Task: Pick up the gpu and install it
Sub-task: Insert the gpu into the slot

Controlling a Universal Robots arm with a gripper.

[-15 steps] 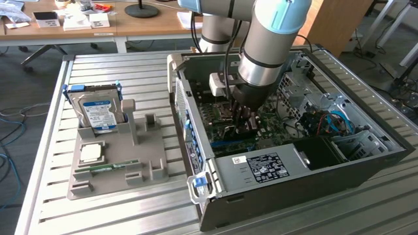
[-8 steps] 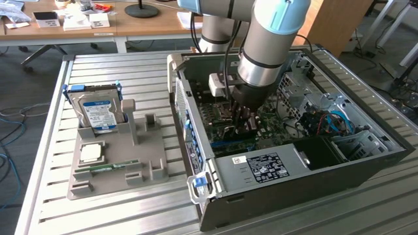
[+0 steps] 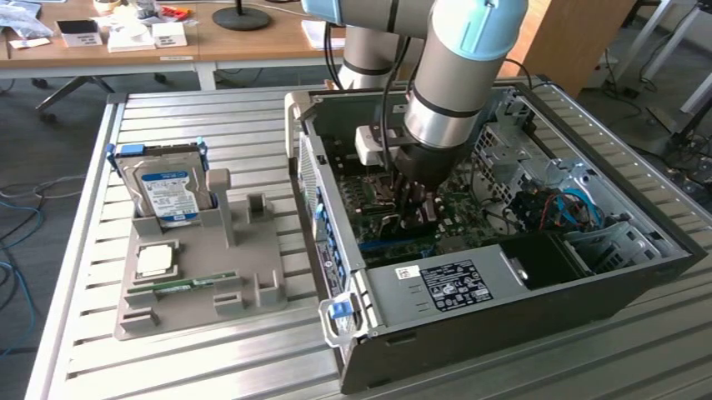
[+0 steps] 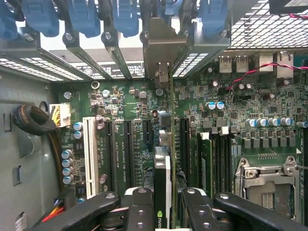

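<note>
Gpu [image 4: 162, 183] edge-on in gripper [image 4: 163, 211], amid motherboard [image 4: 125, 110] slots

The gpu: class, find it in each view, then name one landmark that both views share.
Exterior view: the gpu stands edge-on inside the open computer case, under the arm's pincer.
Wrist view: the gpu runs between the pincer fingers, its bracket toward the rear slots.
Shared landmark: the green motherboard.

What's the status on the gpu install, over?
Gripper shut on gpu, inside the open computer case. Card edge-on above motherboard slots, bracket at rear openings. Nothing blocking.
</note>
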